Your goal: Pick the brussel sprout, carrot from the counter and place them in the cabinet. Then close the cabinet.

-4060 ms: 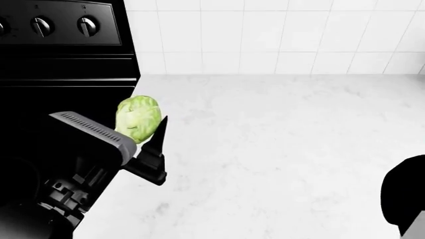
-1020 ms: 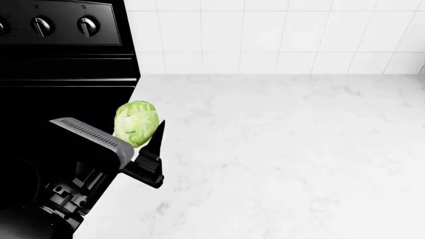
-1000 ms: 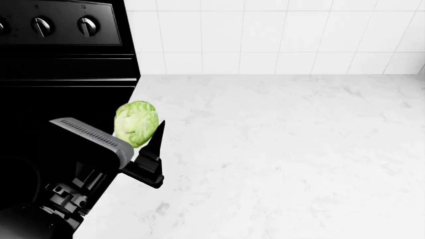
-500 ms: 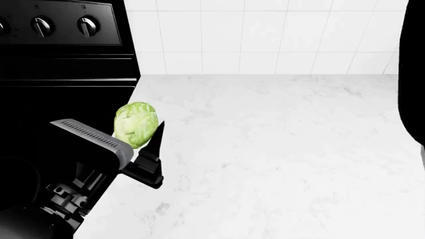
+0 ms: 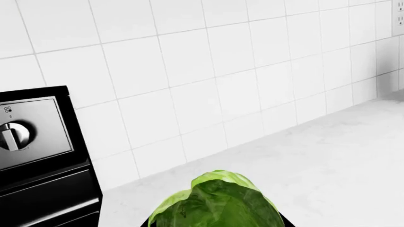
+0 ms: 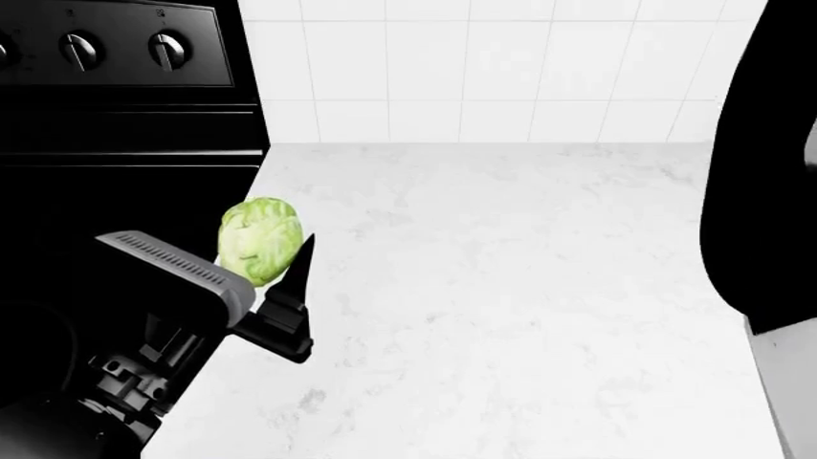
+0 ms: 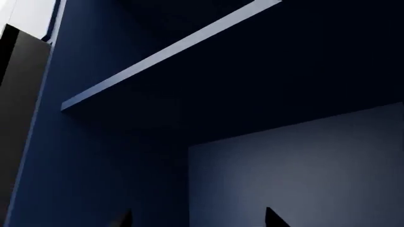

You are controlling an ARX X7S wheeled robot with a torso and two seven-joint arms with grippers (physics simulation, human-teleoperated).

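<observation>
Clamped between the left gripper's (image 6: pixel 262 273) fingers, the brussel sprout (image 6: pixel 260 240) is held beside the stove (image 6: pixel 121 143); the right gripper's (image 7: pixel 196 218) fingers are parted.

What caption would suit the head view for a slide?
Left gripper holds the brussel sprout above the white counter, beside a black stove.
</observation>
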